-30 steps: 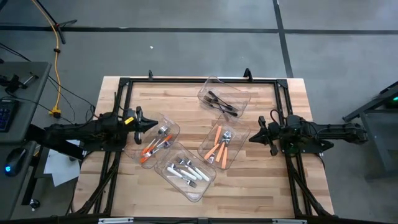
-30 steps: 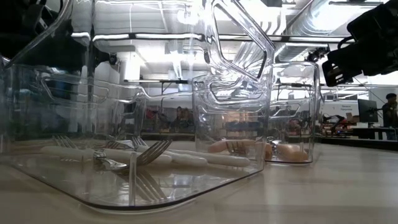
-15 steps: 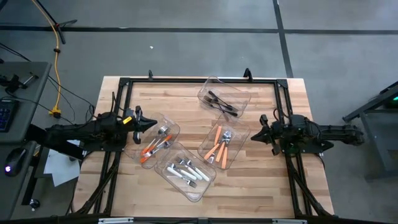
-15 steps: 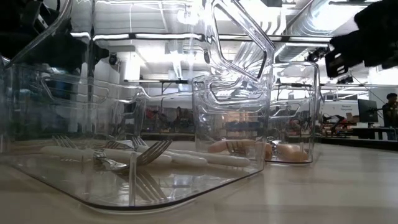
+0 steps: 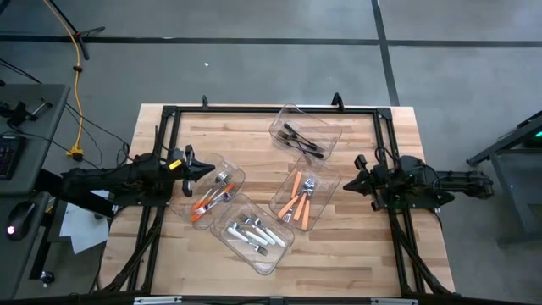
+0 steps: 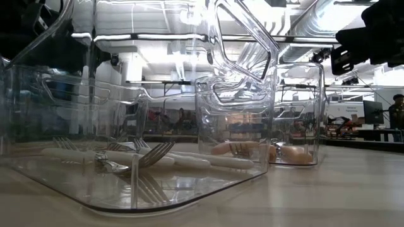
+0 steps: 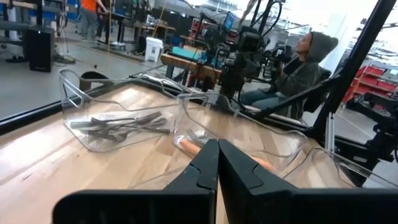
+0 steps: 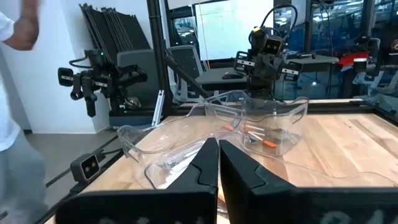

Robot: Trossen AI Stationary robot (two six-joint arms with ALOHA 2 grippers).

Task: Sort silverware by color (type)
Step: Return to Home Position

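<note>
Left hand (image 5: 196,167) and right hand (image 5: 349,183) sit pinched closed, empty. I find nothing loose on the bench (image 5: 356,254): orange pieces (image 5: 296,200) binned just ahead of the right hand, black pieces (image 5: 302,141) farther off, white pieces (image 5: 254,235) roughly between the hands. I judge sorting finished.

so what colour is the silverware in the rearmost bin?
Black silverware, clearest in the high view.

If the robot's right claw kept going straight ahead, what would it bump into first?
Probably the clear bin holding orange-handled silverware, just ahead of the right gripper. It might pass above the rim; its height is unclear.
</note>
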